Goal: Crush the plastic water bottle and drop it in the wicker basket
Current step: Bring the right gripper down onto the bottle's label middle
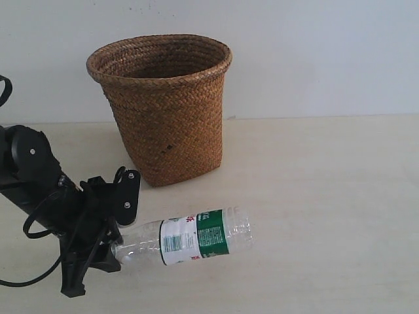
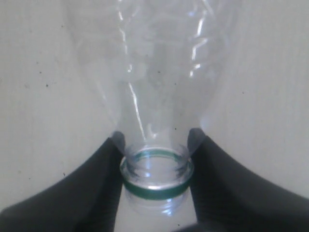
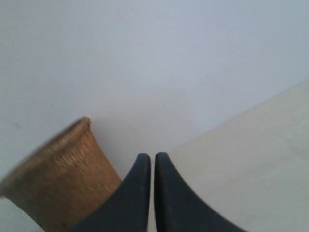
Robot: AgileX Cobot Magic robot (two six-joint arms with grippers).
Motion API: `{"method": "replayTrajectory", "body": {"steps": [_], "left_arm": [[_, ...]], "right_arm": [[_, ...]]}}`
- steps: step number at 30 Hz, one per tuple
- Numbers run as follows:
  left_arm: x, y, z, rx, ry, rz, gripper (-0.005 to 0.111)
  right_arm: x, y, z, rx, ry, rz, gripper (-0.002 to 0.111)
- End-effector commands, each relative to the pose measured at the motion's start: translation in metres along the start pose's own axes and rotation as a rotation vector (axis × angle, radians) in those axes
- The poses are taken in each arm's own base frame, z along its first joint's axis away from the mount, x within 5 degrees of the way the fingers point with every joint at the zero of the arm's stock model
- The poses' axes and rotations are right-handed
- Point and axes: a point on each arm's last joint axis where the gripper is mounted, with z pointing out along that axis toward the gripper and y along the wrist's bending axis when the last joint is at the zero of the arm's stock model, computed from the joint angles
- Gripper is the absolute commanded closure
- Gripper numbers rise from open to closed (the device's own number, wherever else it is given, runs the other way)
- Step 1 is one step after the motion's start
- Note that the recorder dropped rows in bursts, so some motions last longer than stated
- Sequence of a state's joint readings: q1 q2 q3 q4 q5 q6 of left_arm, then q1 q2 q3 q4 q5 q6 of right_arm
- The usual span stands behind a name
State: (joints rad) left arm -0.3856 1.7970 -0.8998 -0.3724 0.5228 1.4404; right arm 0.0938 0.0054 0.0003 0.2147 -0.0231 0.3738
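The left claw [image 2: 157, 139] is clenching the plastic water bottle [image 1: 193, 239] by its stiff neck, sideways at five o'clock from the wicker basket [image 1: 171, 124]. It is looking light, thin-walled, easily crushed mid-body. The right claw [image 3: 152, 162] is sitting pinched together, empty.

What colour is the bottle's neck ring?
Green neck ring on the clear plastic water bottle; clearest in left wrist view.

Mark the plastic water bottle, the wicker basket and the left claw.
plastic water bottle [image 1: 196, 239]: exterior view, on its label.
wicker basket [image 1: 171, 124]: exterior view, on its woven front wall.
left claw [image 2: 156, 137]: left wrist view, midway between its fingertips.
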Motion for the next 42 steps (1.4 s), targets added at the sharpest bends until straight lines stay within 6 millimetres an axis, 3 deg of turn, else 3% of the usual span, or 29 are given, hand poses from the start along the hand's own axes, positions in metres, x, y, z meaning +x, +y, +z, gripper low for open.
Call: {"method": "replayTrajectory", "body": {"steps": [1, 3, 4, 6, 12, 17, 21, 27, 29, 35, 42], "left_arm": [[-0.002, -0.002, -0.002, 0.000, -0.007, 0.001, 0.103], [-0.002, -0.002, -0.002, 0.003, -0.007, -0.005, 0.103], [-0.002, -0.002, -0.002, 0.004, -0.007, -0.017, 0.103], [-0.002, -0.002, -0.002, 0.004, -0.003, -0.011, 0.103], [-0.002, -0.003, -0.002, 0.013, -0.005, -0.013, 0.103], [-0.002, -0.003, -0.002, 0.015, -0.002, -0.009, 0.103], [-0.002, -0.003, -0.002, 0.017, -0.002, -0.010, 0.103], [-0.002, -0.003, -0.002, 0.014, -0.002, -0.010, 0.103], [-0.002, -0.003, -0.002, 0.014, 0.000, -0.006, 0.103], [-0.002, -0.003, -0.002, 0.017, 0.002, -0.003, 0.103], [-0.002, -0.003, -0.002, 0.014, 0.001, -0.003, 0.103]], "right_arm": [[-0.013, 0.004, -0.002, -0.063, -0.143, 0.303, 0.108], [-0.011, 0.003, -0.001, -0.051, -0.115, 0.317, 0.108], [-0.008, 0.003, -0.001, -0.046, -0.088, 0.208, 0.108], [-0.004, 0.003, -0.001, -0.026, -0.036, 0.165, 0.108], [-0.029, 0.037, 0.018, -0.153, 0.153, 0.024, 0.108], [-0.034, 0.082, 0.066, -0.187, 0.471, -0.086, 0.108], [-0.026, 0.112, 0.109, -0.170, 0.653, -0.201, 0.108], [0.005, 0.142, 0.170, -0.090, 0.906, -0.333, 0.108], [0.028, 0.150, 0.186, -0.079, 1.000, -0.376, 0.108], [0.099, 0.176, 0.204, -0.137, 1.142, -0.449, 0.108], [0.131, 0.176, 0.206, -0.138, 1.177, -0.434, 0.108]]}}
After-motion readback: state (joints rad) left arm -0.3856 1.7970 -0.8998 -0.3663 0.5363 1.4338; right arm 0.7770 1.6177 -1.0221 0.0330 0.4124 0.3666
